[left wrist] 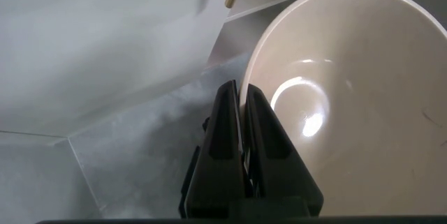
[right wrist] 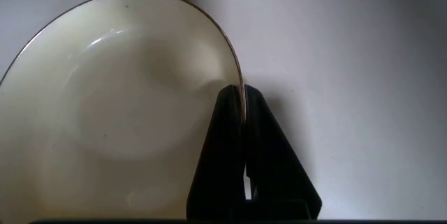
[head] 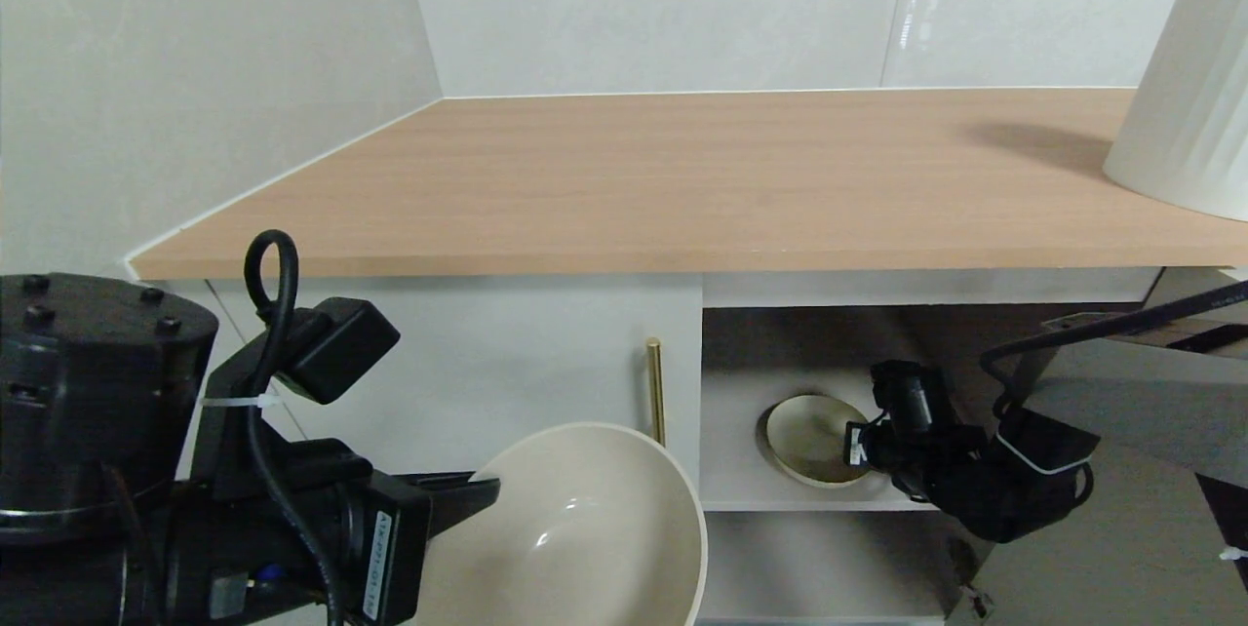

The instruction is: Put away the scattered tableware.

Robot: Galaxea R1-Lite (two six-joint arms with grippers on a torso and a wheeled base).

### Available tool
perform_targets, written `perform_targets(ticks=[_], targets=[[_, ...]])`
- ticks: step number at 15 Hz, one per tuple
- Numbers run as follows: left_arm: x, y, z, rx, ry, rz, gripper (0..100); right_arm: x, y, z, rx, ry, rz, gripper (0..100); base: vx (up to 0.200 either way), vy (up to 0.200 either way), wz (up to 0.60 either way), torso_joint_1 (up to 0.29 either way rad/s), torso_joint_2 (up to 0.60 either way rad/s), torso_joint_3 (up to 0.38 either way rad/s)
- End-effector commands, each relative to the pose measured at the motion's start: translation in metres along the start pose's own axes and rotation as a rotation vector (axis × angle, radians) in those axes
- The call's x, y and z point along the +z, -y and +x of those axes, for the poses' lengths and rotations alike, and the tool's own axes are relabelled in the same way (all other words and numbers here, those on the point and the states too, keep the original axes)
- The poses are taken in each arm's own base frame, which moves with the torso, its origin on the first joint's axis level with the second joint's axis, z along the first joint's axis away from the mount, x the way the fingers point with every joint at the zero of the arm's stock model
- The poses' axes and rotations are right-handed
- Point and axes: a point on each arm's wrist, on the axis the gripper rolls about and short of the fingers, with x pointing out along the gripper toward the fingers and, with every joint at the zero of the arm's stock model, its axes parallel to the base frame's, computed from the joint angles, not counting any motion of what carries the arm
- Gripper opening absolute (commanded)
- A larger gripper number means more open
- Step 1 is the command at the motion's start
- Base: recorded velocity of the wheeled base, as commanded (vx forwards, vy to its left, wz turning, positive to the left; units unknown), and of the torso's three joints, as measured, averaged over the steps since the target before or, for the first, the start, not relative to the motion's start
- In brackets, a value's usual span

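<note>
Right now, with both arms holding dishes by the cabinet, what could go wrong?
The left gripper pinches the large bowl only at its rim, so it may slip or tilt. The bowl hangs close to the brass handle and could knock it. The right gripper clamps the small plate in the open shelf; withdrawing without opening could drag it out.

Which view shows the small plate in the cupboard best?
The right wrist view: the plate spreads wide, its rim pinched by the right tool. The head view shows it small on the shelf, partly behind that tool. The left wrist view catches just a sliver.
</note>
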Motion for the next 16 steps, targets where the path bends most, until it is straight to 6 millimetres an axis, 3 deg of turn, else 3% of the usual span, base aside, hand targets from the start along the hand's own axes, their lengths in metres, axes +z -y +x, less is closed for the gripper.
perform_targets(ticks=[1, 2, 6, 8, 11, 14, 16], targets=[[0.000, 0.000, 0.001, 0.002, -0.004, 0.000, 0, 0.001, 0.000, 0.000, 0.002, 0.004, 0.002, 0, 0.000, 0.000, 0.00, 0.000, 0.00, 0.000], [0.000, 0.000, 0.001, 0.002, -0.002, 0.000, 0, 0.002, 0.000, -0.001, 0.002, 0.007, 0.004, 100, 0.000, 0.000, 0.00, 0.000, 0.00, 0.000], [-0.001, 0.000, 0.002, 0.004, -0.009, -0.001, 0, 0.005, 0.001, -0.007, 0.004, 0.014, 0.012, 100, 0.000, 0.000, 0.00, 0.000, 0.00, 0.000], [-0.001, 0.000, 0.005, 0.006, -0.020, 0.001, 0, 0.015, 0.002, -0.025, 0.021, 0.034, 0.017, 100, 0.000, 0.000, 0.00, 0.000, 0.00, 0.000], [-0.007, -0.002, 0.020, 0.023, -0.081, 0.054, 0, 0.027, -0.007, -0.072, 0.120, 0.057, 0.002, 100, 0.000, 0.000, 0.00, 0.000, 0.00, 0.000], [-0.015, 0.002, 0.038, 0.015, -0.156, 0.111, 0, 0.004, -0.023, -0.124, 0.310, -0.038, -0.129, 100, 0.000, 0.000, 0.00, 0.000, 0.00, 0.000], [-0.017, 0.007, 0.044, 0.000, -0.163, 0.126, 0, 0.002, -0.027, -0.153, 0.393, -0.021, -0.208, 100, 0.000, 0.000, 0.00, 0.000, 0.00, 0.000]])
